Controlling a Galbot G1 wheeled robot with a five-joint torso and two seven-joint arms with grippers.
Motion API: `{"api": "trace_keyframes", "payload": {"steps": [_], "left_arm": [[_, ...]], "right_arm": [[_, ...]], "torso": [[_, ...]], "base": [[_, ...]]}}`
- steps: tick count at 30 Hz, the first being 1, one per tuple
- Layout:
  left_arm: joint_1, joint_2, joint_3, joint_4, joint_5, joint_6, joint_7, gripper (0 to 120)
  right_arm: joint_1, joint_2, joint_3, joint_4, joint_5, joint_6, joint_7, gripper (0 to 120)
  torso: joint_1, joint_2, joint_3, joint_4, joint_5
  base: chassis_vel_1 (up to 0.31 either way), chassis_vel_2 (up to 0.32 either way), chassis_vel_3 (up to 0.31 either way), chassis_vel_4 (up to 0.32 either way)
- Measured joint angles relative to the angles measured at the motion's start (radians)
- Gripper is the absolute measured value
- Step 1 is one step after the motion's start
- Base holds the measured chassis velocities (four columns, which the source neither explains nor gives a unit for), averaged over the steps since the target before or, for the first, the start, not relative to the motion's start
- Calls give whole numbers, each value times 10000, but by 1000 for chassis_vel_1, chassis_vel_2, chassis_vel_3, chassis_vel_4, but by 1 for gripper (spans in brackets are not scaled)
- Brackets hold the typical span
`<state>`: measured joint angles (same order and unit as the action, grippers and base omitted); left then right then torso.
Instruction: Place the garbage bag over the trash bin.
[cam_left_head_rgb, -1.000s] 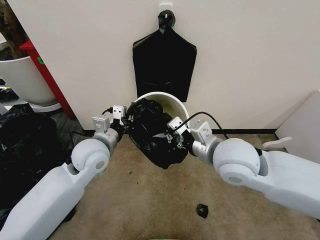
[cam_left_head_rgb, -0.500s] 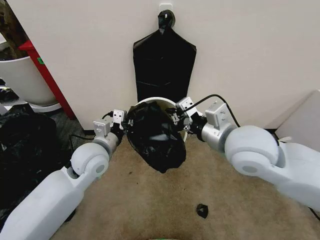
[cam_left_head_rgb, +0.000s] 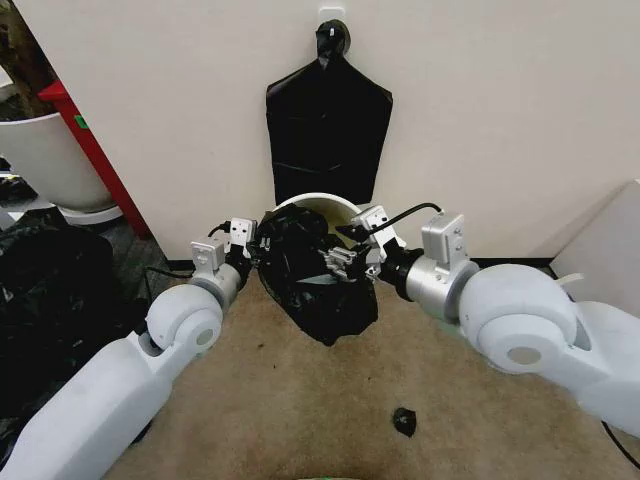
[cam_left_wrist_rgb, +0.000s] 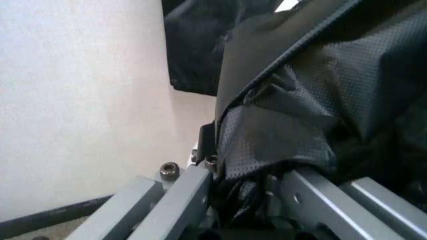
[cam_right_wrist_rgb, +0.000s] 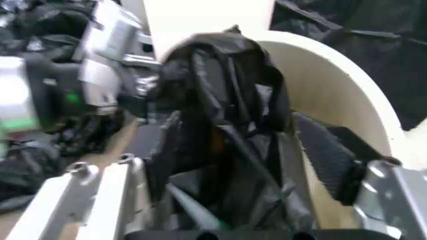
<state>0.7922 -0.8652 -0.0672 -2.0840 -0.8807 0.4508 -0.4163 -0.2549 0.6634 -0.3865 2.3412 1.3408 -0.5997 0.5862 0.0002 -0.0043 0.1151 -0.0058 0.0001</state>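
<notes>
Black plastic hangs flat on the wall directly above the trash bin (cam_left_head_rgb: 352, 209); this flat sheet (cam_left_head_rgb: 328, 125) is the largest dark thing near the bin and is not the bag being fitted. The bin itself is cream-white, stands on the carpet against the wall, and opens upward, with its far rim and inner wall bare.

The garbage bag (cam_left_head_rgb: 318, 285) is bunched over the near side of the bin. Its upper part lies across the near rim and its bulk sags down in front of the bin, so its long axis runs roughly top to bottom, with a pointed lower end aimed at the floor. I judge the task about half done: the bag is at the bin and caught on the near rim, but its mouth is not spread around the whole rim.

The left gripper (cam_left_head_rgb: 250, 246) is at the bin's left rim, its fingers clamped on a fold of bag, as the left wrist view shows. The right gripper (cam_left_head_rgb: 341, 258) is over the bin's mouth, its fingers (cam_right_wrist_rgb: 325, 155) apart with bag plastic lying between them, not pinched.

A small black scrap (cam_left_head_rgb: 404, 421) lies on the carpet, well in front of the bin.
</notes>
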Motion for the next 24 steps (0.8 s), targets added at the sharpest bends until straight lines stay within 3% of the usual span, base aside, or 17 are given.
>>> {"api": "trace_keyframes", "payload": {"steps": [3,20,24], "left_arm": [[29,17,-9,-54,-1,4,-3,1],[484,185,-248,-378,205,-141,333,1],[612,236,-301,-369,493,-283,580,1]], "right_arm": [[-36,38,-71,-135,-204,5,-77,64],[-444,-266,371,-437,-285,275,76,0],[-655,-424,735,-353,-232,309,87,0]], "torso": [[0,0,0,-1,0],[0,0,0,-1,0],[0,0,0,-1,0]], "base": [[0,0,0,0],[0,0,0,0],[0,0,0,0]]}}
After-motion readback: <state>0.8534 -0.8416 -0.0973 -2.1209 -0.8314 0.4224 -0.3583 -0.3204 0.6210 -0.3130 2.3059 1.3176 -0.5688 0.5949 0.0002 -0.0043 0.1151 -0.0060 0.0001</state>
